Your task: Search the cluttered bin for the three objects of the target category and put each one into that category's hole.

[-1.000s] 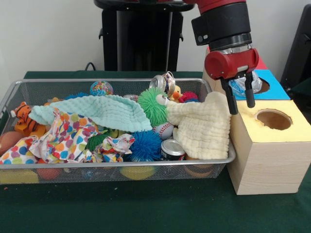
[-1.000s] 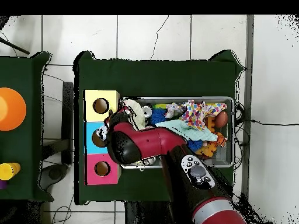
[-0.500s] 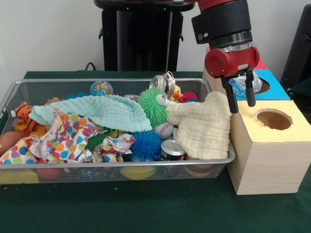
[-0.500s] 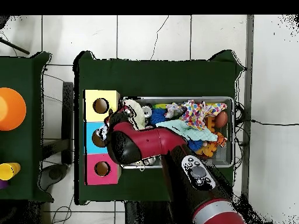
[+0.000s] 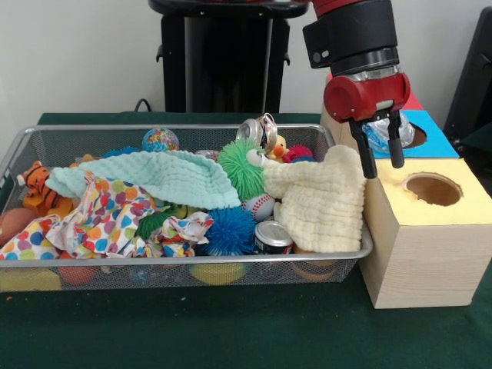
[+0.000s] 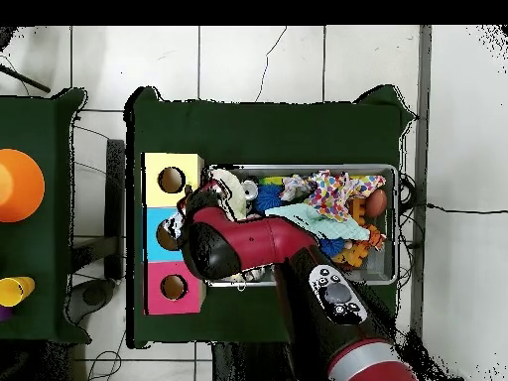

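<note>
held above the seam between bin and box, the red and black gripper (image 5: pixel 380 158) is seen with its two dark fingers (image 5: pixel 360 152) spread apart and nothing between them; behind them, a crumpled clear plastic item (image 5: pixel 382 135) lies at the hole in the blue section. the target category cannot be told from the views. the silver wire mesh bin (image 5: pixel 46 142) is set on the dark green tabletop (image 5: pixel 246 330), just beside the wooden box (image 5: pixel 421 246) with round holes in yellow, blue and pink tops. a multicoloured polka-dot cloth (image 5: pixel 100 215), a mint green muslin cloth (image 5: pixel 157 177) and a pale yellow muslin cloth (image 5: pixel 319 200) are draped over the clutter, the yellow one over the rim nearest the box. a green spiky ball (image 5: pixel 240 165), a blue spiky ball (image 5: pixel 229 231), a toy tiger (image 5: pixel 37 188), two silver cans (image 5: pixel 273 234) and a baseball (image 5: pixel 260 206) are seen among them.
</note>
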